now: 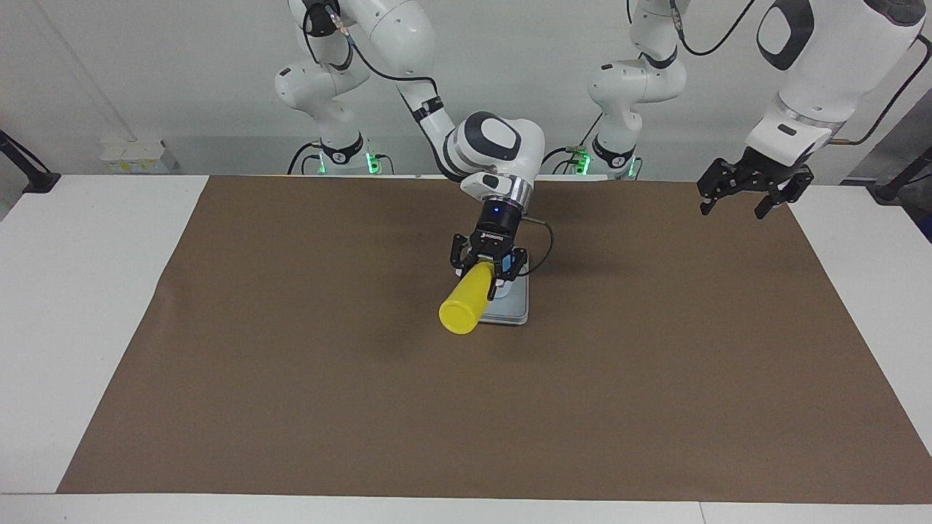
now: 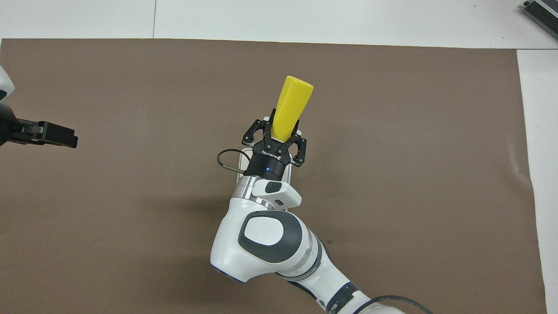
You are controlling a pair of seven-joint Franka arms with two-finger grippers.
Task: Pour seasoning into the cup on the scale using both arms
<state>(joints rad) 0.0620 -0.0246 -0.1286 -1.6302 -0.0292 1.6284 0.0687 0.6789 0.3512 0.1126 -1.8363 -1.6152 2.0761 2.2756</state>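
My right gripper is shut on the yellow seasoning bottle and holds it in the air, tilted, over the silver-grey scale. The bottle's flat bottom points away from the robots, and its nozzle end is hidden by the fingers. In the overhead view the bottle sticks out past the right gripper. Only a sliver of the blue cup shows under the gripper on the scale; the rest is hidden. My left gripper waits open and empty in the air at the left arm's end of the table; it also shows in the overhead view.
A brown mat covers most of the white table. A black cable loop hangs beside the right wrist over the scale. A grey device lies at the table's corner farthest from the robots.
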